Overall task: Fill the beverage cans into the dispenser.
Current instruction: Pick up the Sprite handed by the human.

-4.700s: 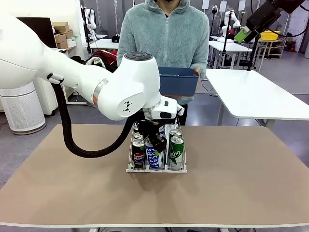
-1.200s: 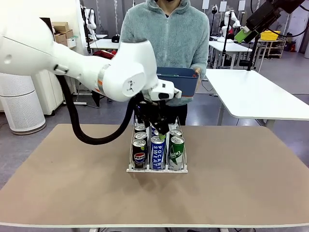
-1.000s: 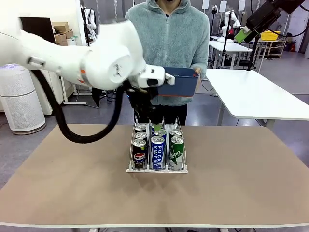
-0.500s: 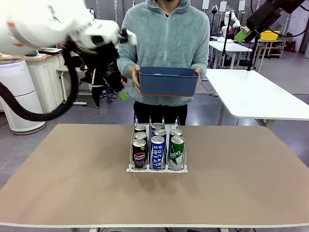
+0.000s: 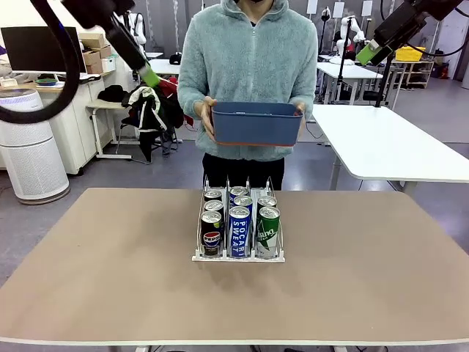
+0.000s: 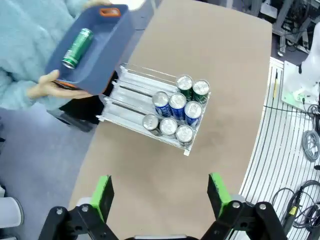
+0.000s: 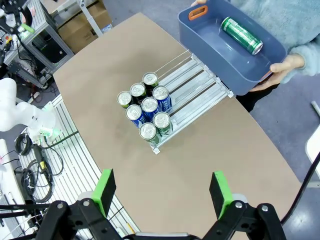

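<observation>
The clear dispenser (image 5: 238, 253) stands mid-table with several beverage cans in its lanes: a black Pepsi can (image 5: 211, 235), a blue Pocari Sweat can (image 5: 239, 232) and a green can (image 5: 267, 232) at the front. My left gripper (image 5: 149, 75) hangs high at the upper left, far above the table. In its wrist view the left gripper (image 6: 160, 195) is open and empty, high and off to the side of the dispenser (image 6: 131, 95). My right gripper (image 5: 368, 51) is raised at the upper right; the right gripper (image 7: 163, 189) is open and empty, off to the side of the dispenser (image 7: 200, 87) and cans (image 7: 150, 106).
A person at the far side holds a dark-blue bin (image 5: 256, 125) in both hands above the table's far edge. One green can (image 7: 241, 35) lies in the bin (image 7: 200, 35), also the green can (image 6: 77, 47). A white table (image 5: 388, 147) stands at the back right.
My left arm has swung up and to the left, away from the dispenser, with its gripper empty. The front blue Pocari Sweat can, tilted before, now stands upright; the other cans in the rack and the right arm have not moved.
</observation>
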Motion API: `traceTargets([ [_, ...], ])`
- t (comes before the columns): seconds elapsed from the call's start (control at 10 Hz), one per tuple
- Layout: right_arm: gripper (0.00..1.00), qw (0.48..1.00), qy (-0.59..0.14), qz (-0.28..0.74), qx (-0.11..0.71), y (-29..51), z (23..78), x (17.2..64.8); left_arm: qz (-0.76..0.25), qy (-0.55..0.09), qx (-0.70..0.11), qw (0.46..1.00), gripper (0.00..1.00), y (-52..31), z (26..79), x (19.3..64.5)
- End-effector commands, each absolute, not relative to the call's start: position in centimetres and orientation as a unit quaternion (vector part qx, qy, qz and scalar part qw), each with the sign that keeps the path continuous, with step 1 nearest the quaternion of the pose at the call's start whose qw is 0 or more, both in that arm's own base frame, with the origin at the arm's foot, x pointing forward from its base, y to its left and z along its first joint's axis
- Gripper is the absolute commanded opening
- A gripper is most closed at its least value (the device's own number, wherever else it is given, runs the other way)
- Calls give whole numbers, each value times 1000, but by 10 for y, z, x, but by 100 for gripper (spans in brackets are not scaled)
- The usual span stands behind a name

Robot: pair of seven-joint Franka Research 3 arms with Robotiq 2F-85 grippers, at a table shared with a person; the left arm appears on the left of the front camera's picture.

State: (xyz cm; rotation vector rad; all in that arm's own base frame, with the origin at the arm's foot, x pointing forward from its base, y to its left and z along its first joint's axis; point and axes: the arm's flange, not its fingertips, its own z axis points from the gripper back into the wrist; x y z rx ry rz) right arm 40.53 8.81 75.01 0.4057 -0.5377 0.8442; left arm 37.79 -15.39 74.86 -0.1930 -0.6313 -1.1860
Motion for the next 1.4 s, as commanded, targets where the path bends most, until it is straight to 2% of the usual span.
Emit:
traceTargets([
  [0.0, 100, 857, -254, 403, 195, 88, 749, 405, -521, -290, -72, 800, 100, -154, 775, 381],
  [1.3, 100, 857, -254, 403, 195, 88, 749, 405, -524, -304, -84, 791, 100, -149, 782, 375],
])
